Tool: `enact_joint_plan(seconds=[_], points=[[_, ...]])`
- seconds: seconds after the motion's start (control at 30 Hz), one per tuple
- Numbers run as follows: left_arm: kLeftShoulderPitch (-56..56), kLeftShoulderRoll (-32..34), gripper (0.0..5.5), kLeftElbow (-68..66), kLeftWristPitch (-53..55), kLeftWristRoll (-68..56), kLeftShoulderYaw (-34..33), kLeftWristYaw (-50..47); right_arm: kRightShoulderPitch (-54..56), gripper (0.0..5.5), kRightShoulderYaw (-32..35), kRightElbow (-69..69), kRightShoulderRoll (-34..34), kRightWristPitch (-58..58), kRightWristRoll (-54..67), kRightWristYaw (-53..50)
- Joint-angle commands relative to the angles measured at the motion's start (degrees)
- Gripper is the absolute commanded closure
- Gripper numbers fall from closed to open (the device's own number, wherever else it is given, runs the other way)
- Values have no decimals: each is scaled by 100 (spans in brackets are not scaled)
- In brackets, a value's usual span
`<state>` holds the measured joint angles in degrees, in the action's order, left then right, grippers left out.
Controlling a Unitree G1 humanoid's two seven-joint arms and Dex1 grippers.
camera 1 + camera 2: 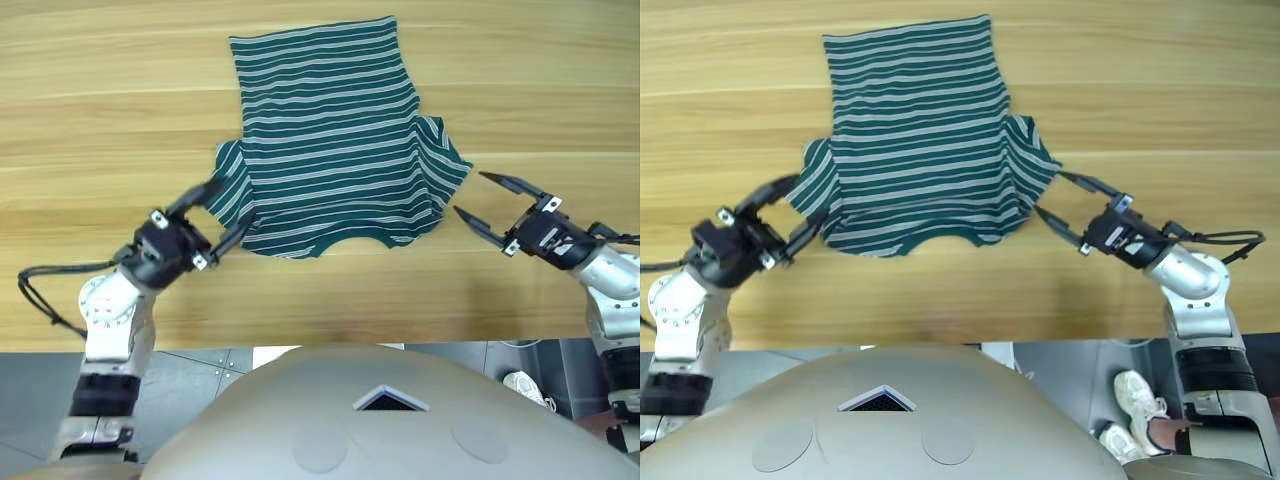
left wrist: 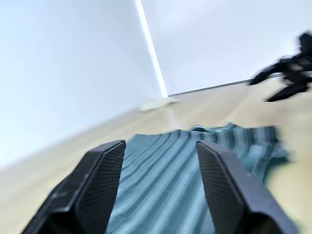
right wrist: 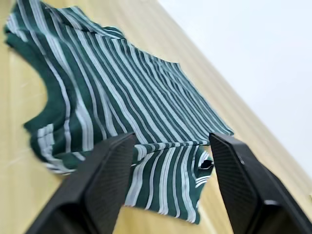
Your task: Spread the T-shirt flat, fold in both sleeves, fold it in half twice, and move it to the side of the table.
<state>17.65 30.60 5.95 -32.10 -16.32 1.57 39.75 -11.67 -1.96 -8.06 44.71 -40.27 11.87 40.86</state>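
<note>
Table (image 1: 90, 120) is light wood, its front edge nearest the robot. Both arms sit low over that edge, forearms angled inward toward the T-shirt (image 1: 330, 130).

Left arm: elbow bent, black cable (image 1: 40, 290) looping off beside the wrist. Left gripper (image 1: 236, 201) points away and to the right. Its 2 black fingers are spread wide, straddling the outer edge of the left sleeve (image 1: 228, 180) and gripping nothing. The tips are above the cloth, not touching it.

Right arm: forearm reaches in from the right. Right gripper (image 1: 469, 193) points left at the right sleeve (image 1: 447, 160). Its 2 fingers are spread wide and empty, tips just beside the sleeve, apart from it.

Small white tabs sit at the base of each gripper; any print on them is too small to read.

T-shirt is dark green with thin pale stripes and lies flat mid-table between the 2 grippers. Neckline (image 1: 352, 238) is toward the robot, hem (image 1: 315, 35) at the far side. Both short sleeves stick out sideways, and the right one is creased, with a fold along its top.

White wall (image 2: 73, 73) rises past the table's far side in the left wrist view.
</note>
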Motion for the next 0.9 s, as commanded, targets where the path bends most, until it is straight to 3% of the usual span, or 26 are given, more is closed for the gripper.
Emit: enact_joint_plan(seconds=[0.03, 0.2, 0.37, 0.57, 0.9], points=[[-502, -323, 280, -137, 109, 1953, 282, -812, 997, 272, 119, -980, -216, 245, -508, -298], [-910, -192, 280, -1248, -238, 4456, 1318, -1477, 1883, 272, -59, -1824, -636, 316, -1517, -1099], [-691, 142, 280, -1675, -826, 4514, 2019, -1206, 2359, 272, -300, -2349, -892, 232, -2287, -1582], [-214, 793, 280, -1860, -885, 4293, 1945, -1266, 2479, 272, -428, -2271, -993, 251, -2531, -1738], [-253, 1236, 280, -1929, -999, 4126, 1639, -1548, 1007, 272, -616, -368, -1059, 616, -2574, -1681]])
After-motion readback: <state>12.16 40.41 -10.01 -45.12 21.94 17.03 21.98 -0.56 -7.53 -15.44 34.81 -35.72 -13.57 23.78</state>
